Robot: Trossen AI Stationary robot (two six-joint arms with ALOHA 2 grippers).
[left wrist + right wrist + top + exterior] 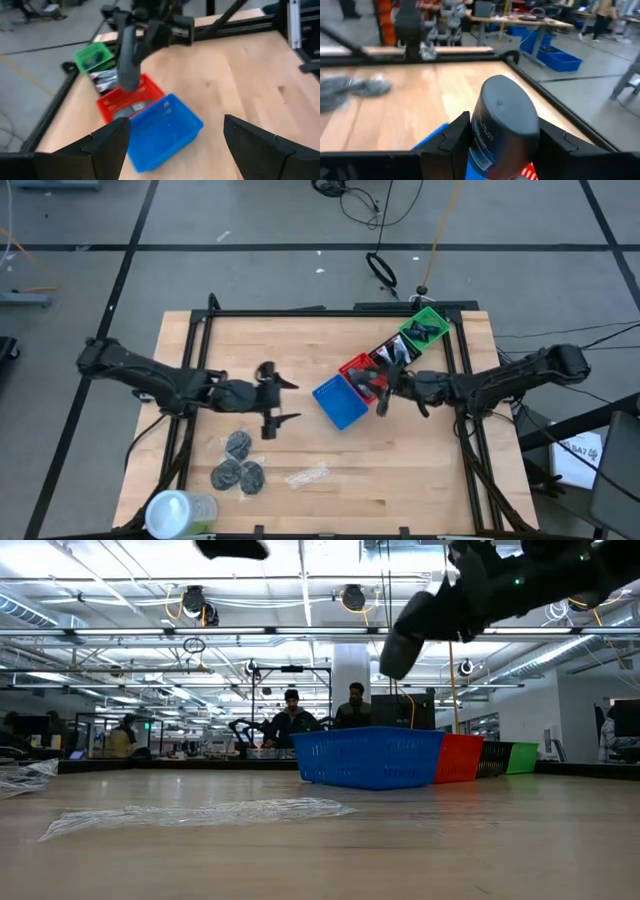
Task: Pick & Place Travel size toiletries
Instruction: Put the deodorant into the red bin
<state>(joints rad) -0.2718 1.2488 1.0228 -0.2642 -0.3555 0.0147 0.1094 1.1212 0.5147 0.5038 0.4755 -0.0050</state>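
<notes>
While the left gripper (pixel 270 397) hovers with fingers spread over bare wood, the right gripper (pixel 502 142) pinches a smooth, dark, round-shouldered bottle (pixel 502 125) held above the red mesh basket (pixel 358 370), between the blue basket (pixel 338 402) and, farthest, the green one (pixel 424 326).

The light wooden table (pixel 300 350) carries a diagonal row of plastic baskets right of centre: blue (pixel 339 402), red (pixel 356 368), black (pixel 392 350), green (pixel 424 326). Lower left lie three dark round discs (pixel 237 468), a clear crumpled plastic wrapper (pixel 307 475) and a white-topped green container (pixel 179 512).
</notes>
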